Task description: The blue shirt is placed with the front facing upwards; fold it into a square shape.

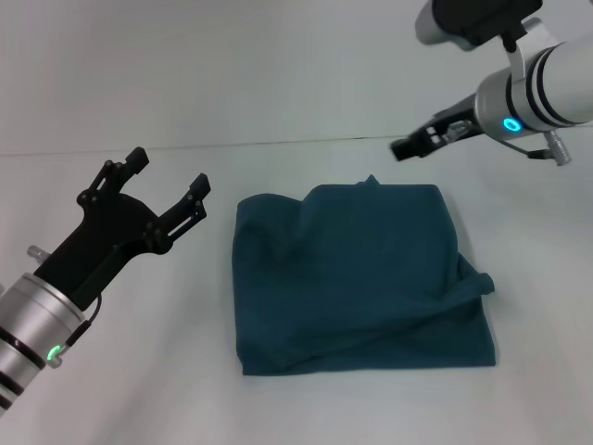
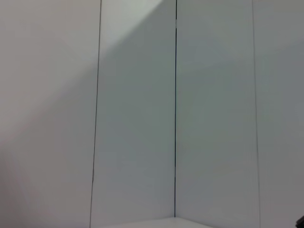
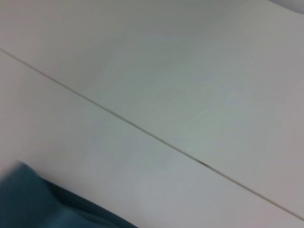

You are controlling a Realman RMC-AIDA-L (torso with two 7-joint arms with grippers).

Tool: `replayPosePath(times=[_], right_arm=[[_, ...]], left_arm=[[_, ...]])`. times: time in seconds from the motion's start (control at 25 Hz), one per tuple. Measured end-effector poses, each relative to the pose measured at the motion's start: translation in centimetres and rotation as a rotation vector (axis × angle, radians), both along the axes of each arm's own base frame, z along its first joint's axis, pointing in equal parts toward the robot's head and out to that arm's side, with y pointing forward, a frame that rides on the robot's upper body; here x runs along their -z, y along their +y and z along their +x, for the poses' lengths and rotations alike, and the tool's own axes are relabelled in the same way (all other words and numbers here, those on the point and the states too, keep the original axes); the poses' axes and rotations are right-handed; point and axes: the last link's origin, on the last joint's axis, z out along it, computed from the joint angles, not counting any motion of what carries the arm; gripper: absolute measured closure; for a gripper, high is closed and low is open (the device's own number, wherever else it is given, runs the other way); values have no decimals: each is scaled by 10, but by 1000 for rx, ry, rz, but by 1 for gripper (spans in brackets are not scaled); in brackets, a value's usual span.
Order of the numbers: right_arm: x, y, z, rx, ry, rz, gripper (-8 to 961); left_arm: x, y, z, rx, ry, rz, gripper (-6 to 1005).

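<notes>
Blue shirt: the blue shirt lies on the white table before me, already doubled into a rough square, no lettering showing on top.
Its outline: near edge fairly straight; a small peak of cloth sticks up at the far edge, and a loose flap bulges out on my right side.
Right wrist view: only a corner of the cloth shows, against bare table.
My left gripper: my left gripper hovers off the shirt's left edge, raised, fingers spread wide, holding nothing.
My right gripper: my right gripper hangs above the far right corner, clear of the cloth; I cannot tell how its fingers stand.
How it will handle: I judge it light, limp and soft, with several layers that would slide over each other if dragged.
Where to take hold: I would pinch the bulging right flap at its edge, through all layers, and tuck it in; a one-layer pinch risks peeling the fold open.
</notes>
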Motion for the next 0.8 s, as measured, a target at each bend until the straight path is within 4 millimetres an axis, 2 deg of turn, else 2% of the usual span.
replayPosePath(times=[0.16, 0.28, 0.48, 0.6, 0.8], right_arm=[[-5, -1, -9, -38, 177, -37, 164], [-10, -1, -5, -43, 187, -35, 164], [-10, -4, 12, 28, 75, -30, 164], [-12, -10, 20, 88, 81, -53, 167], [-28, -5, 45, 208, 136, -8, 175]], left_arm=[[-1, 0, 0, 6, 2, 8, 81], [-1, 0, 1, 8, 1, 10, 81], [-2, 1, 1, 6, 1, 12, 81], [-2, 2, 1, 3, 3, 12, 81], [-2, 3, 2, 5, 4, 11, 81]])
